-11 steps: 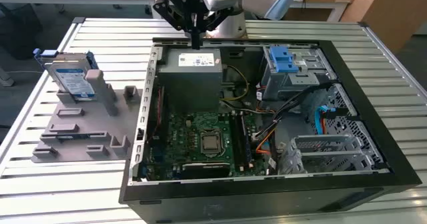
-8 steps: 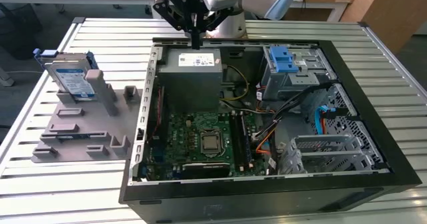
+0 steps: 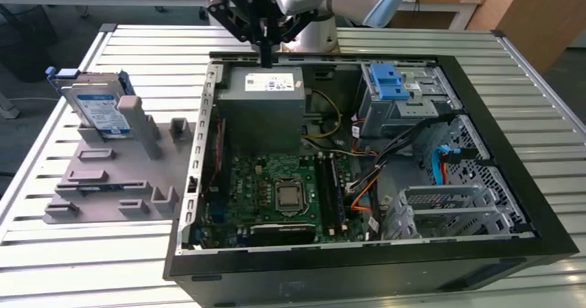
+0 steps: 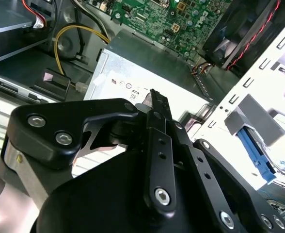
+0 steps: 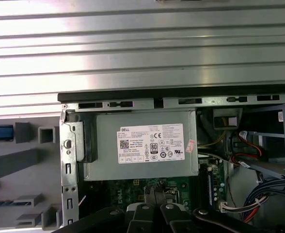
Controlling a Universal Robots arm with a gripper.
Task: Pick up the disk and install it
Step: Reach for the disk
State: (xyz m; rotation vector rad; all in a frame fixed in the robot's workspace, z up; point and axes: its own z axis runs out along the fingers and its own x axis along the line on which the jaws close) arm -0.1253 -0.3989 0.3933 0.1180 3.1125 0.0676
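Well apart from the gripper, toward the exterior view's left, the disk (image 3: 99,109) stands on edge in a grey slotted holder (image 3: 110,184) on the slatted metal table (image 3: 156,47). Its label faces out, its blue bracket shows along the top, and a grey post of the holder rises in front of it. Nothing touches it, so the pick-up is not yet done.

Directly beneath the gripper (image 3: 266,60) lies the grey power supply (image 3: 265,92), at the far end of the open computer case (image 3: 549,205). The fingers look pressed together on nothing, their tips just above the supply's white sticker.

Beyond the gripper, toward the exterior view's right, sits the metal drive cage (image 3: 403,105) with blue latch tabs (image 3: 389,80) on top.

As I judge it, the step in hand is reaching for the disk. Doing it well calls for rising clear of the case wall, parting the fingers wider than the drive is thick, closing on its flat faces above the post, and lifting straight up so the bracket does not snag in the slot.
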